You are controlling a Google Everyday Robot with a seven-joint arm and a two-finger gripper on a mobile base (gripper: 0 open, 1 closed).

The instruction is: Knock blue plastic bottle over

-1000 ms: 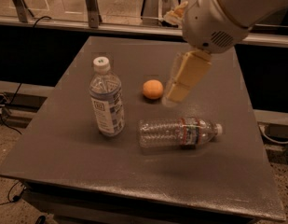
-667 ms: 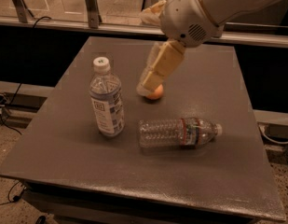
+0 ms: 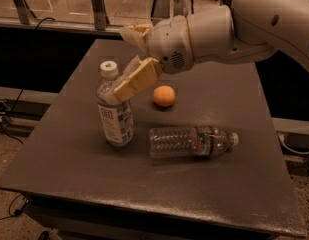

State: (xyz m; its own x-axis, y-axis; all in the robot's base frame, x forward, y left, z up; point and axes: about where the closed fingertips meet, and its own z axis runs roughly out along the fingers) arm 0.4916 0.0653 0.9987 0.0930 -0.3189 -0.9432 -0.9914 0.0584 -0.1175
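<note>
The blue plastic bottle (image 3: 114, 110) stands upright on the left part of the dark table (image 3: 69, 154). It is stout and clear, with a wide white cap and a blue-and-white label. My gripper (image 3: 125, 86) reaches in from the upper right. Its tan fingers (image 3: 136, 79) are open, one in view in front of the bottle's shoulder, just below the cap on the right side.
A slimmer ribbed clear bottle (image 3: 191, 141) with a red-green label lies on its side to the right of the standing bottle. An orange ball (image 3: 164, 96) sits behind it near the table's middle. A railing and window frame run behind the table. Cables lie on the floor at the left.
My gripper has swept left across the table, past the orange ball, and is now near the upper part of the standing bottle. The bottle still stands upright.
</note>
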